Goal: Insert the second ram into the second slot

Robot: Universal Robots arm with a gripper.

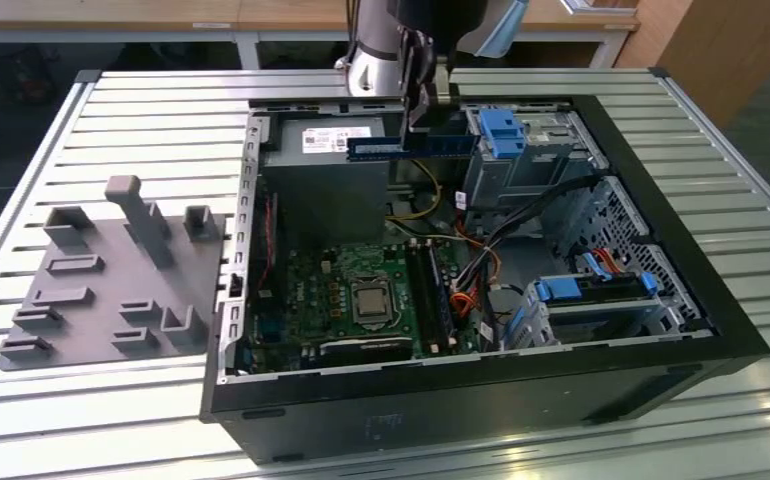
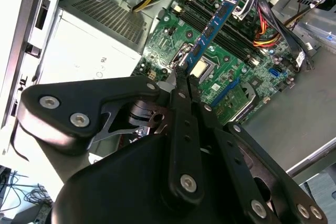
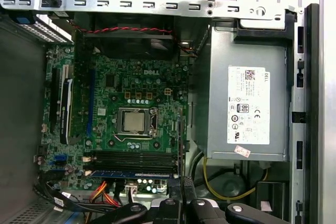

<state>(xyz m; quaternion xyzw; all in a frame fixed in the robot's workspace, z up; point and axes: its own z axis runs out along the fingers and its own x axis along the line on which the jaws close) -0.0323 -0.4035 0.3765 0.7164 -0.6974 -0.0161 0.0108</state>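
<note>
Fingers (image 2: 182, 100) clenched on second ram (image 2: 212, 27), held level over open case (image 1: 652, 235), crosswise to memory slots (image 3: 131, 157).

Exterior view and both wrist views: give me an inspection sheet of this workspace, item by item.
Surface: slatted metal table carrying an open computer case.
Job's things: second ram held in the air above the motherboard, not in a slot; memory slots lie beside the processor socket.
Clutter: grey fixture plate with pegs, at the exterior view's left of the case.
Gripper: gripper shut on the second ram.
Cables: orange and red cable bundle close to the slots.
Surroundings: wooden desks behind the table.
</note>
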